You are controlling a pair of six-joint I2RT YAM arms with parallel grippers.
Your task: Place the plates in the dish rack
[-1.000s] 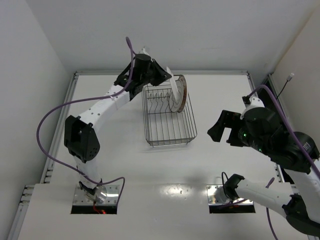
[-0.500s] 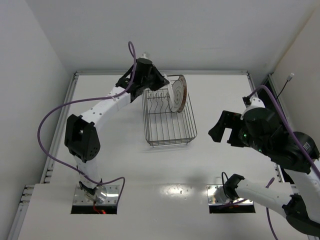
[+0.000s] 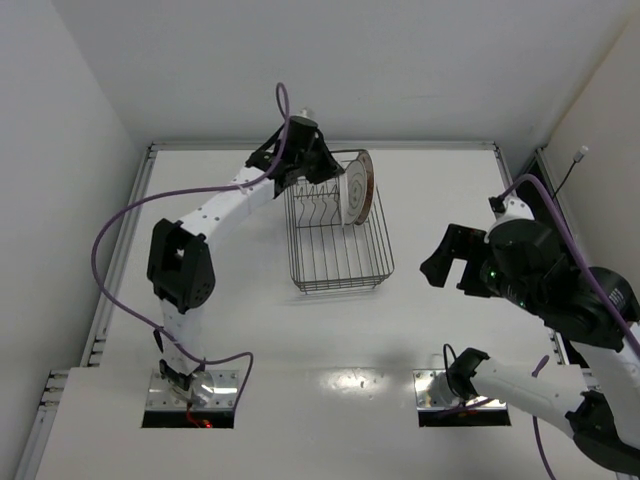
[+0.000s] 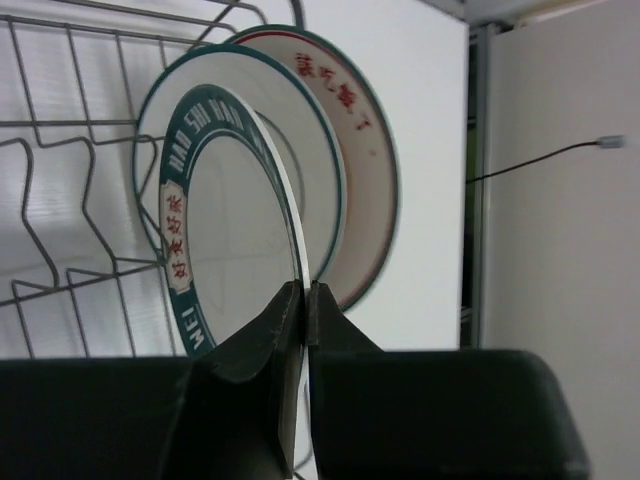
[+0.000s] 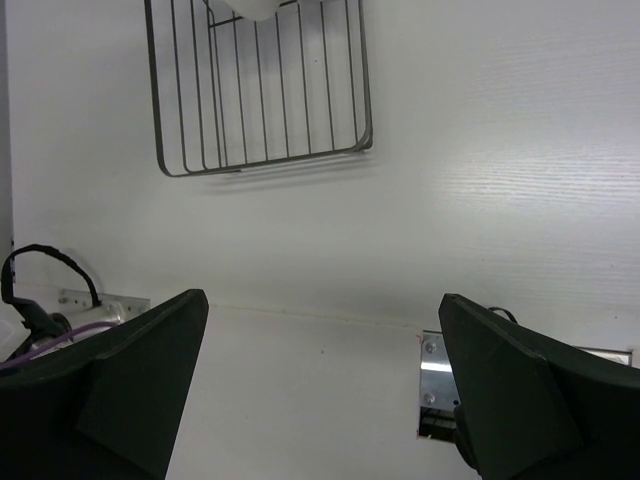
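In the left wrist view my left gripper (image 4: 303, 292) is shut on the rim of a white plate with a broad teal-blue band (image 4: 225, 230), held on edge. Close behind it stand a thin-rimmed plate (image 4: 315, 170) and one with red characters (image 4: 360, 160). From above, the plates (image 3: 355, 188) stand at the far end of the dish rack (image 3: 335, 250), with the left gripper (image 3: 322, 165) at their left. Whether the held plate rests on the wires is hidden. My right gripper (image 3: 455, 262) hangs open and empty to the right of the rack (image 5: 260, 110).
The rack's upright divider prongs (image 4: 60, 125) rise to the left of the held plate. A raised rail (image 3: 120, 250) borders the table's left side and white walls close it in. A purple cable (image 3: 130, 215) loops off the left arm.
The left arm has moved down, bringing its plate more upright and closer to the two standing ones. The right arm has hardly moved.
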